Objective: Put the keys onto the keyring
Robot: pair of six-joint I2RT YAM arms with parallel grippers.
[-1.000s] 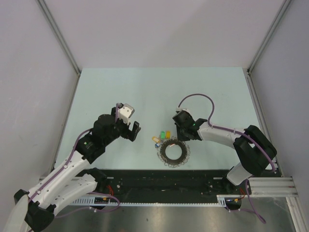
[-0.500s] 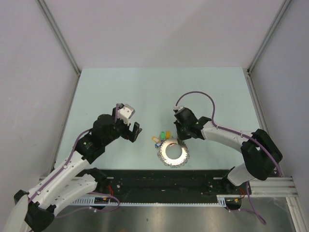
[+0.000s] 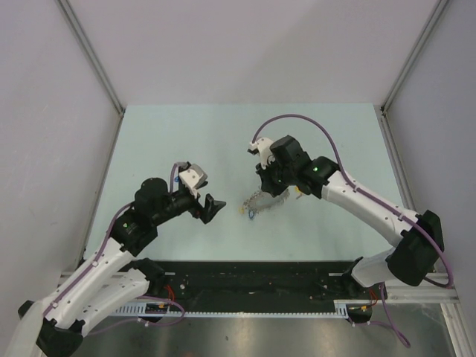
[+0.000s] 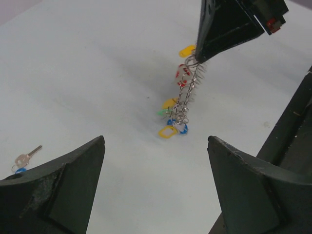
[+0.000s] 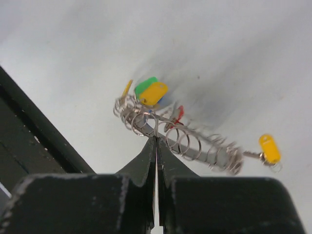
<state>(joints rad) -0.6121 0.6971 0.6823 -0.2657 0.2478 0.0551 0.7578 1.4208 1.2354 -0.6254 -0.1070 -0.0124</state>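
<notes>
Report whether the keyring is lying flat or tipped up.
Tipped up: the large grey round keyring fringed with keys and coloured tags hangs edge-on from the shut right gripper.

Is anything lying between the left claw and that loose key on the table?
Nothing visible. The key lies on the table beside the open left claw; the keyring hangs from the right claw, farther off.

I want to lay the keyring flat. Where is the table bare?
Bare: the far half of the table, behind both grippers, and the near right strip between the right arm and the rail. Crowded: between left gripper and right gripper, where the keyring hangs, with a loose key by the left gripper.
</notes>
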